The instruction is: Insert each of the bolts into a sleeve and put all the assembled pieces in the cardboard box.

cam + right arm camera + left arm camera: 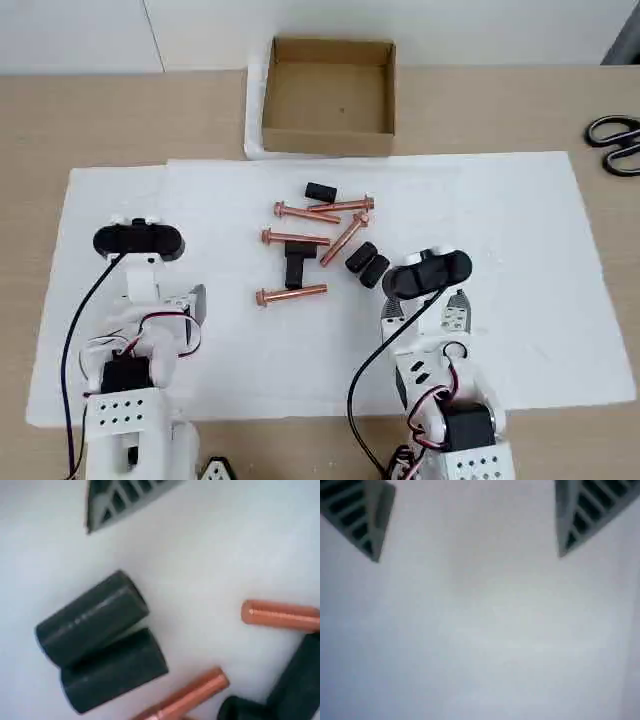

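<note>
Looking down over the surface (60,110), you find the box (327,143) at the far side, open side up, touching the far edge of a white sheet (520,300). Five bolts (295,238) lie loose on that sheet between the box and the arms, none yet in a sleeve. Two nearest the box overlap in a shallow cross, and a third bolt (345,238) slants down from their right end. The fourth lies level to its left, and the fifth bolt (290,294) lies apart, nearest the arms. Of the sleeves (360,257), one sleeve (320,191) lies alone just beyond the crossed pair, and a black L-shaped clump (296,262) sits against the level bolt. Whether that clump is one piece or two you cannot tell. Two more sleeves (92,617) lie side by side, touching, just beside the right arm (430,275), with two bolt tips (280,615) near them. You cannot tell whether the right jaws are apart or together. Your left arm (140,300) stands over the sheet's left part, well apart from the bolts, and the left jaws are wide apart above bare sheet (480,645). Scissors (615,143) rest on the surface at the far right, off the sheet.
</note>
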